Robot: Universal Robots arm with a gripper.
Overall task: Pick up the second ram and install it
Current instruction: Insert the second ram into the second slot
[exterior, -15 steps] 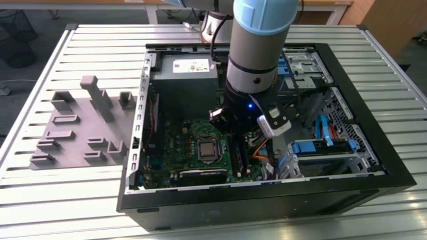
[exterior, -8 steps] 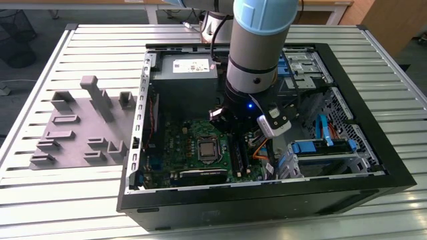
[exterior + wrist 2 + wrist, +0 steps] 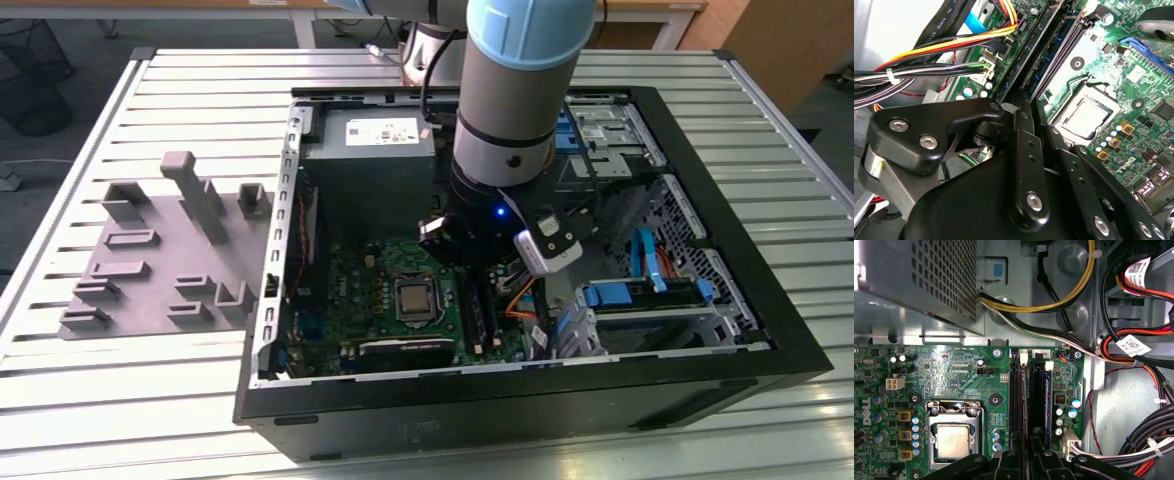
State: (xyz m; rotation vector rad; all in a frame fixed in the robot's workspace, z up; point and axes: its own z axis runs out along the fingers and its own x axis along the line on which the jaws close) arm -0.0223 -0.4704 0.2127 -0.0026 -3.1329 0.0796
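— Where's the second ram [image 3: 1019, 405] right now?

— In the first wrist view it stands on edge in a memory slot of the motherboard [image 3: 961, 370], low and right of centre in the frame, running up from between the gripper [image 3: 1021, 460] links. In the second wrist view the same dark strip [image 3: 1026, 55] slants from the centre toward the upper right, beside the blue slots.

— Is the pincer clamped on it?

— The black fingers [image 3: 1004, 465] sit on either side of the strip's near end, close together around it. Whether they actually press it, I cannot tell from here.

— And from the exterior view?

— The arm [image 3: 514, 90] reaches straight down into the open computer case [image 3: 534, 400], which fills the frame's centre and right. The gripper [image 3: 467, 240] is low over the motherboard [image 3: 367, 285], just right of the silver processor [image 3: 415, 297].

— What surrounds it?

— A bundle of yellow, red and black cables [image 3: 1134, 340] on the right of the first wrist view, the grey power supply [image 3: 919, 280] at upper left. Outside the case, grey slotted blocks [image 3: 167, 250] lie at the exterior view's left on the ribbed metal table [image 3: 80, 400].
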